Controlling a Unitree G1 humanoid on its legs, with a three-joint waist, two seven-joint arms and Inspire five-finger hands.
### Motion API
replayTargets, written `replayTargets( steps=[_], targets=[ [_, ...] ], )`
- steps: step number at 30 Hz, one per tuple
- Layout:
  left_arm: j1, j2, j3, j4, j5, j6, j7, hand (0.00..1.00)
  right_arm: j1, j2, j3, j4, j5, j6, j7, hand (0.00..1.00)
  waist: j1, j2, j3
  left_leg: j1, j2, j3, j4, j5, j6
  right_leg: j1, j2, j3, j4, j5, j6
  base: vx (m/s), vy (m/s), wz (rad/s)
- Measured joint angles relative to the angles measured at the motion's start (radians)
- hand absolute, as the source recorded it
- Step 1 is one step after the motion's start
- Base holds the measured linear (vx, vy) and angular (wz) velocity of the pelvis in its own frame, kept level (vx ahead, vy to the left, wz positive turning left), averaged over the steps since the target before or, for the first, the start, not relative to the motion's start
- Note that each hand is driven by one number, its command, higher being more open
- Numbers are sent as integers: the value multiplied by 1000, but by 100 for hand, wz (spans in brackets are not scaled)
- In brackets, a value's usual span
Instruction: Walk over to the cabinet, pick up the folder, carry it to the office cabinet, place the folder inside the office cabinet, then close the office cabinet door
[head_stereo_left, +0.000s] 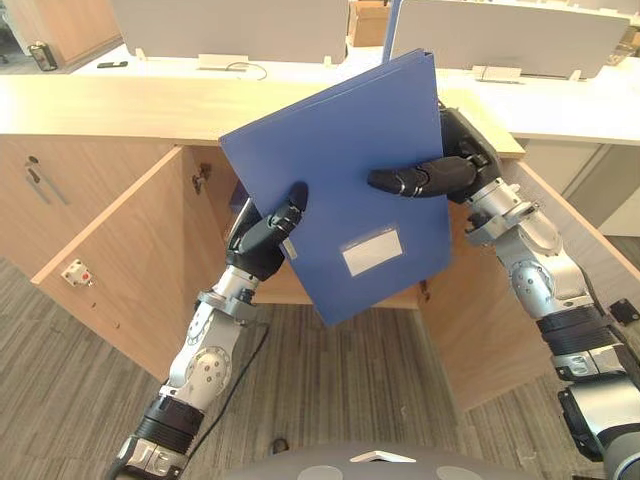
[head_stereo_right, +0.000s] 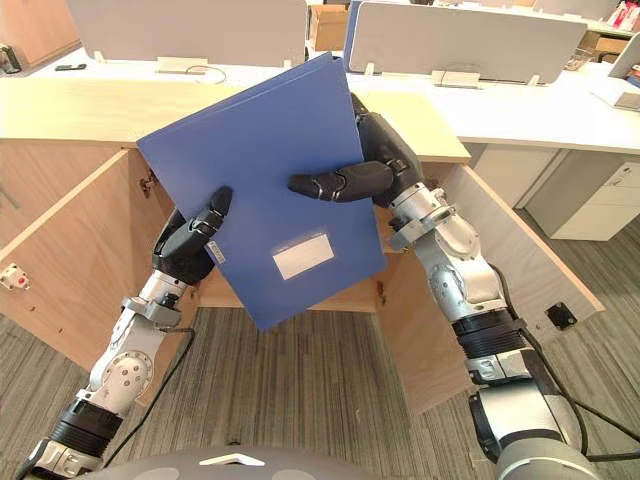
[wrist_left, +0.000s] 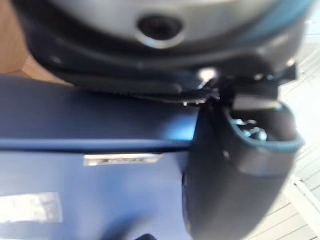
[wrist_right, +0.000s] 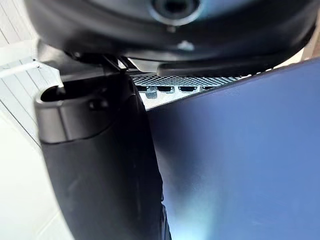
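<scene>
Blue folder (head_stereo_left: 340, 150) held up in the air, tilted, in front of the open office cabinet (head_stereo_left: 120, 250). Plain flat cover, with a white label (head_stereo_left: 372, 250) near its lower end. Left hand (head_stereo_left: 265, 240) clamps the lower left edge, thumb on the cover. Right hand (head_stereo_left: 450, 165) clamps the right edge, thumb laid across the front. Fingers of both are behind the folder.

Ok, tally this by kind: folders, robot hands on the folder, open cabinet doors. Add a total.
Folders: 1, the blue folder
Hands gripping it: 2, left hand and right hand
Open cabinet doors: 2, left door and right door
Total: 5
</scene>
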Motion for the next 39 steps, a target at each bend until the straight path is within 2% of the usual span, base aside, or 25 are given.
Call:
replayTargets(
  steps=[4,5,13,14,17,18,25,28,32,39],
  targets=[
    [-14,11,-10,0,-14,-1,2,0,-25,-6,17,13,0,0,7,100,0,0,0,-1,1,0,0,3,0,3,2,0,-8,5,-2,0,0,0],
    [-17,14,-10,0,-14,-1,2,0,-27,-12,21,13,0,0,9,0,0,0,0,-1,2,0,0,3,0,3,3,0,-8,5,-2,0,0,0],
    [-25,23,-28,-1,-14,-2,8,0,-23,-58,77,6,-1,2,16,0,2,1,-1,5,3,4,0,10,-8,-8,11,1,23,-5,-20,-16,0,0],
    [-25,29,-31,-1,-14,-2,9,0,-8,-66,78,-8,0,3,23,0,3,1,-1,5,5,6,0,12,-9,-12,13,1,29,-13,-29,-55,-1,-3],
    [-25,57,-31,-1,-13,-1,9,0,62,-93,80,-69,15,6,38,0,3,2,-2,4,9,10,0,8,-17,-16,15,4,28,-14,-28,-57,4,-3],
    [-25,63,-33,-1,-11,2,9,100,94,-105,79,-96,39,5,38,0,3,4,-3,3,8,11,0,8,-17,-17,15,5,27,-14,-28,-40,14,-2],
    [-25,77,-56,-3,11,0,7,100,239,-87,60,-120,113,29,24,0,2,8,-24,-1,13,10,1,7,-16,-16,14,9,23,-13,-27,0,0,0],
    [-25,74,-54,-3,82,-27,19,100,310,17,34,-98,125,52,7,0,2,8,-24,-7,17,4,1,6,-16,-1,14,5,-12,2,-20,8,0,1],
    [-19,73,-54,-2,121,-22,33,100,361,104,12,-55,138,79,8,0,2,9,-23,-15,19,2,1,9,-13,-2,17,0,-24,10,-21,19,-5,2],
    [68,77,-97,101,105,51,17,100,454,157,3,-6,88,120,-11,0,1,8,-14,-16,22,-1,0,8,-15,-1,21,-1,-28,13,-19,24,-4,0]
  ],
)
